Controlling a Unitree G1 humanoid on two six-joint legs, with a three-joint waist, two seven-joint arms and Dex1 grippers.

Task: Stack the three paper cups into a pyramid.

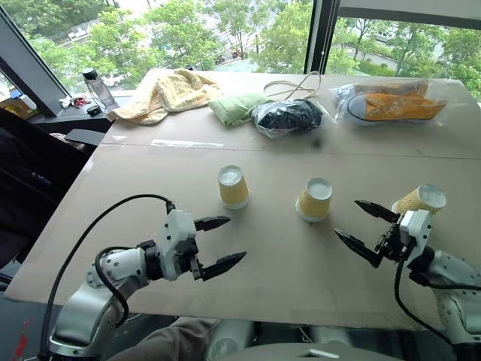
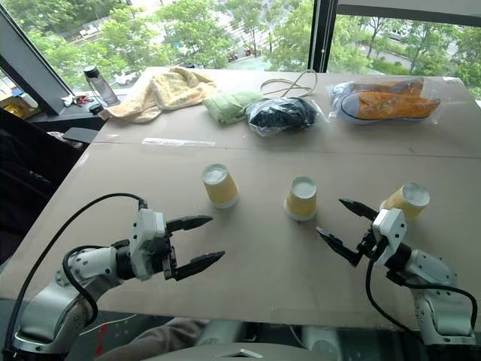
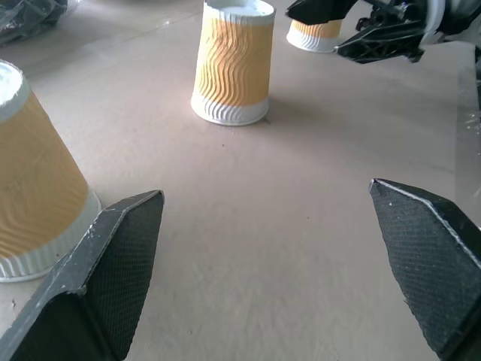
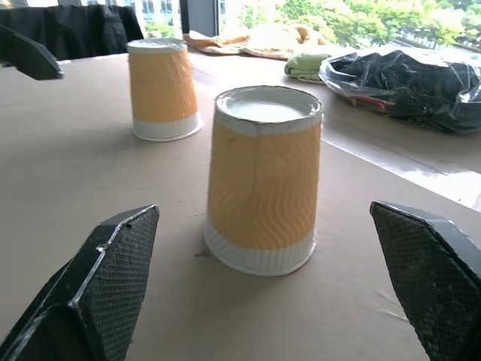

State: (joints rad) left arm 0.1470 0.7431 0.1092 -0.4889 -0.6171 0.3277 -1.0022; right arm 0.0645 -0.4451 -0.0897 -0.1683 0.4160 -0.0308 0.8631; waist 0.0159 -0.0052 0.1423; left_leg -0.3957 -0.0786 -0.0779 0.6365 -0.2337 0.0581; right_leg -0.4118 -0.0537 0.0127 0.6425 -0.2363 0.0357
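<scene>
Three yellow-orange paper cups stand upside down in a row on the brown table (image 1: pixel 270 263), none on another: the left cup (image 1: pixel 233 186), the middle cup (image 1: pixel 315 199) and the right cup (image 1: pixel 419 200). My left gripper (image 1: pixel 236 239) hovers open and empty in front of the left cup, pointing to the right. My right gripper (image 1: pixel 346 218) is open and empty too. It points left between the middle and right cups, and its hand partly hides the right cup. In the right wrist view the middle cup (image 4: pixel 263 180) stands just ahead between the fingers, apart from them.
At the far side of the table lie a yellow towel (image 1: pixel 165 94), a green cloth (image 1: pixel 234 107), a black bag (image 1: pixel 287 116), a loop of cord (image 1: pixel 301 86) and a clear bag of orange shoes (image 1: pixel 391 104). A bottle (image 1: pixel 98 88) stands far left.
</scene>
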